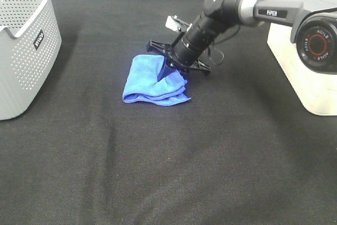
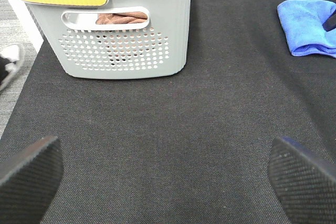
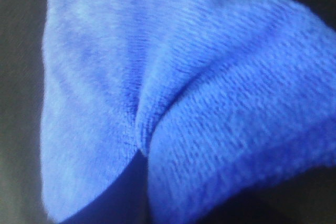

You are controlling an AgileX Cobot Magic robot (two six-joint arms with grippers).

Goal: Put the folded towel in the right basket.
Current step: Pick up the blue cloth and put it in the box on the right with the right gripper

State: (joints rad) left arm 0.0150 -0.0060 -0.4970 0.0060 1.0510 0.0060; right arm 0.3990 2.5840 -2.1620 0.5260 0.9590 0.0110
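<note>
The folded blue towel (image 1: 154,81) lies on the black cloth near the middle of the table. It also shows far off in the left wrist view (image 2: 307,27). My right gripper (image 1: 169,70) reaches in from the right and presses down into the towel's right part. The right wrist view is filled with blue towel (image 3: 173,77), bunched into a crease that runs in between the jaws, so the gripper looks shut on it. A white container (image 1: 303,64), which seems to be the right basket, stands at the right edge. My left gripper (image 2: 168,179) is open and empty over bare cloth.
A grey perforated basket (image 1: 23,51) stands at the far left. In the left wrist view this basket (image 2: 126,40) has a yellow handle and holds brown cloth. The right arm (image 1: 263,9) crosses above the white container. Black cloth (image 1: 174,172) covers the table.
</note>
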